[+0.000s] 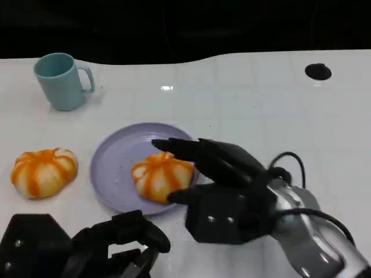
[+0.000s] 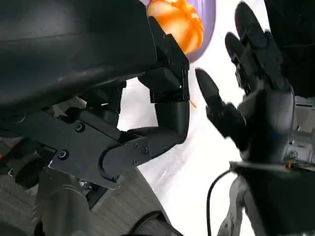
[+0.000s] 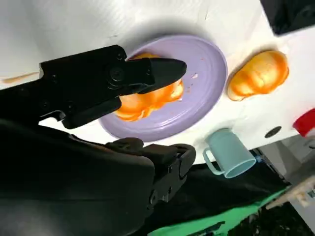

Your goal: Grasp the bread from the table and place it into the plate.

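Right hand [image 1: 223, 191] fingers [image 1: 191, 149] spread over the bread roll [image 1: 162, 176], thumb low at its near side; whether they actually touch or clamp it, cannot tell. The right wrist view shows a finger [image 3: 157, 71] lying across the roll [image 3: 147, 101]. Roll sits inside the lilac plate [image 1: 113, 159], toward its right half. Left hand [image 1: 116, 246] at the near table edge, fingers curled in, holding nothing; in the left wrist view it [image 2: 162, 113] hangs beside the plate rim [image 2: 209, 24], with the right hand [image 2: 256, 93] opposite. Second orange-striped roll [image 1: 44, 172] lies on the white table [image 1: 261, 104] left of the plate, apart from it. Teal mug [image 1: 61, 80] stands upright at far left, handle to the right. Small black disc [image 1: 317, 71] at far right. The right wrist view adds a red object [image 3: 306, 123] on the table near its edge.
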Action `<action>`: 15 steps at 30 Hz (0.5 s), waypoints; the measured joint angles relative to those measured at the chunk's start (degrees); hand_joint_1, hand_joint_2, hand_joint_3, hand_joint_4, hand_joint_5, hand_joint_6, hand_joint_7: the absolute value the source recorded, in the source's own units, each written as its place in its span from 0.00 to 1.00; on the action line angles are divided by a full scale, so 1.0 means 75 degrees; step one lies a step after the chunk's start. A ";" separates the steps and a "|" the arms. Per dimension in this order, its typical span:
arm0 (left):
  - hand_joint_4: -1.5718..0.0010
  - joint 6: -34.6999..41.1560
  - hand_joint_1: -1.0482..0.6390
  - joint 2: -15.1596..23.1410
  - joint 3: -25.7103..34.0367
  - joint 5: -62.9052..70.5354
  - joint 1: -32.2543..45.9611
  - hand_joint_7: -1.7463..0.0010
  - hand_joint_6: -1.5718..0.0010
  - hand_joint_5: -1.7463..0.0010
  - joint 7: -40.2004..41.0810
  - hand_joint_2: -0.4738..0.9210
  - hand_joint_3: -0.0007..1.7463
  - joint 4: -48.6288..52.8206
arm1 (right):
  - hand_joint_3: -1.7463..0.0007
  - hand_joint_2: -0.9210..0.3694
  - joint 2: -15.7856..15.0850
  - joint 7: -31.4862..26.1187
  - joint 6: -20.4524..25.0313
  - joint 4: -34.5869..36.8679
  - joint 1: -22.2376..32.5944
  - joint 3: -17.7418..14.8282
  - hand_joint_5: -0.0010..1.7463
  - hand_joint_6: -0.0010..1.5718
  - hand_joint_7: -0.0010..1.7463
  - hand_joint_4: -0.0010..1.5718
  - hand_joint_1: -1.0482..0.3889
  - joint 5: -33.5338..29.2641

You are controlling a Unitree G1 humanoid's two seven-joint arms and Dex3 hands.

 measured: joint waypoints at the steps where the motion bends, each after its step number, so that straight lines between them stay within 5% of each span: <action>1: 0.58 0.0001 0.44 0.0002 0.0003 0.0000 -0.0009 0.16 0.61 0.00 0.0000 0.89 0.48 0.0014 | 0.85 0.00 -0.0107 -0.0010 -0.0099 -0.0236 0.0214 -0.0077 0.23 0.27 0.06 0.22 0.32 0.0087; 5: 0.58 0.0000 0.44 0.0014 0.0006 0.0002 -0.0032 0.15 0.61 0.00 -0.0001 0.88 0.49 0.0046 | 0.87 0.00 -0.0461 -0.0011 -0.0496 -0.1029 0.0961 -0.0389 0.27 0.34 0.09 0.28 0.35 0.0456; 10: 0.58 0.0007 0.44 0.0008 0.0030 -0.0015 -0.0052 0.16 0.62 0.00 -0.0001 0.89 0.47 0.0068 | 0.92 0.00 -0.0832 -0.0091 -0.1269 -0.1619 0.1734 -0.0900 0.53 0.46 0.15 0.33 0.43 0.1026; 15: 0.59 0.0011 0.44 0.0001 0.0042 -0.0014 -0.0085 0.16 0.62 0.00 0.0000 0.90 0.47 0.0097 | 0.92 0.02 -0.1104 -0.0194 -0.1920 -0.2003 0.2580 -0.1493 0.63 0.60 0.28 0.48 0.53 0.1577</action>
